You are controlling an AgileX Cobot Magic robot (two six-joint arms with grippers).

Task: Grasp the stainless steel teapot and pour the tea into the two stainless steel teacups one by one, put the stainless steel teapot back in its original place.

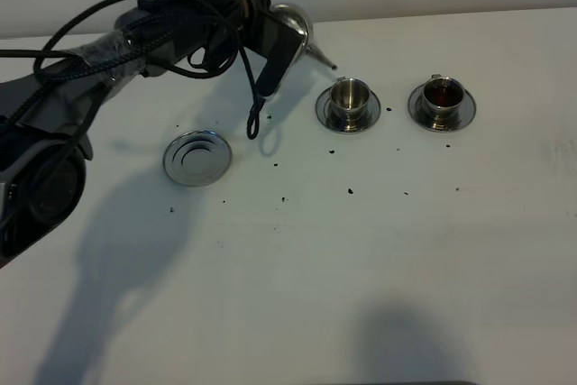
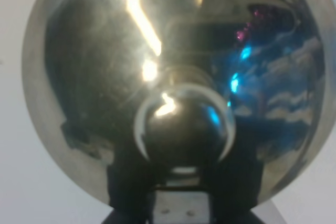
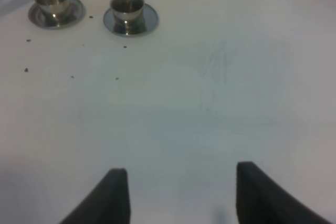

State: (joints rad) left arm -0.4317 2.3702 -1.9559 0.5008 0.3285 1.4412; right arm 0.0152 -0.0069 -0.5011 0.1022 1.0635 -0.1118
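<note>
The left end effector point(image 1: 273, 41) is pressed together on the stainless steel teapot point(image 1: 290, 21), holding it above the far side of the worktop point(image 1: 297, 268) with its spout point(image 1: 323, 58) angled down toward the left teacup point(image 1: 348, 96). The right teacup point(image 1: 442, 96) holds dark reddish tea point(image 1: 441, 93). The round coaster point(image 1: 196, 158) lies left of the cups, nearer than the teapot. Dark drops point(image 1: 350, 191) dot the worktop. The right end effector point(image 3: 182, 198) hangs with its fingers spread

Teapot point(image 2: 94, 66) — mirror-bright steel; table point(image 1: 361, 268) seemingly matt.
</note>
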